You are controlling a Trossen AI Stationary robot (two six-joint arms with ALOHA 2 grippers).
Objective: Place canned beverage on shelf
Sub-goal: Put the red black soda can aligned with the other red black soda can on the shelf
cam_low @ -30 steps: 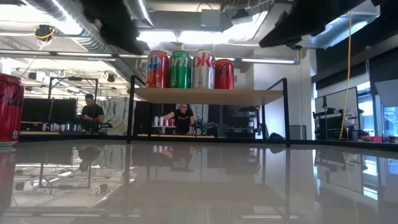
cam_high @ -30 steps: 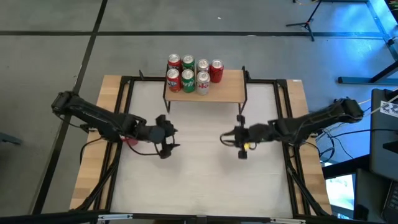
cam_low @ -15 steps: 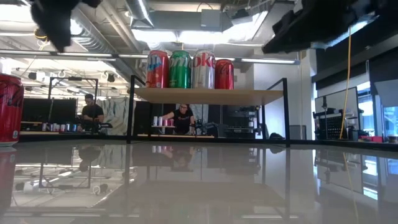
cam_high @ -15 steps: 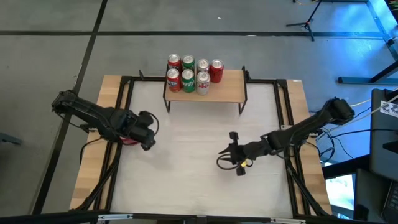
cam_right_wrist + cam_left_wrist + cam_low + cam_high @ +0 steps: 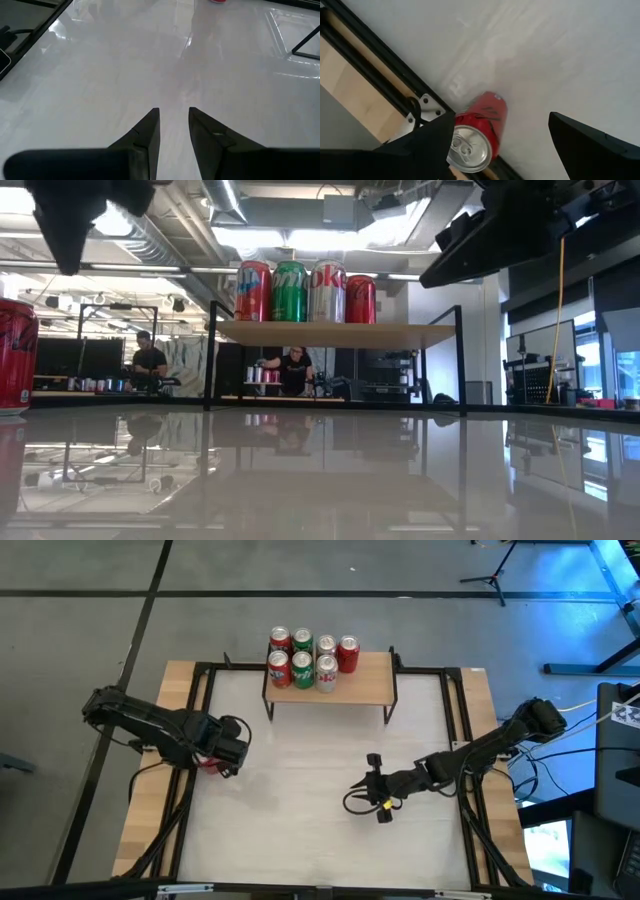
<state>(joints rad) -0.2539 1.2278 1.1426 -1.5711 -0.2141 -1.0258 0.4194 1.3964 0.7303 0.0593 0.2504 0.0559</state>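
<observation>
the left gripper (image 5: 232, 745) is hovering over the left edge of the table (image 5: 320, 840), its fingers (image 5: 585, 145) standing wide apart with nothing between them. just below it a red can (image 5: 479, 135) is standing upright on the tabletop, right beside the black frame rail (image 5: 380, 80); one finger is sitting near the can's rim, though whether it is touching i cannot tell. the same can is showing at the far left of the low view (image 5: 15, 355).

the shelf (image 5: 350, 688) is sitting at the back middle of the table, carrying seven cans (image 5: 303, 658) bunched on its left part, red, green and silver ones.

the right gripper (image 5: 372, 798) is hanging over the middle of the table, right of centre, well apart from the shelf and the red can. its fingers (image 5: 145, 135) are standing only a narrow gap apart and are holding nothing.

beyond the table, two people (image 5: 150, 360) are sitting at desks in the room.
</observation>
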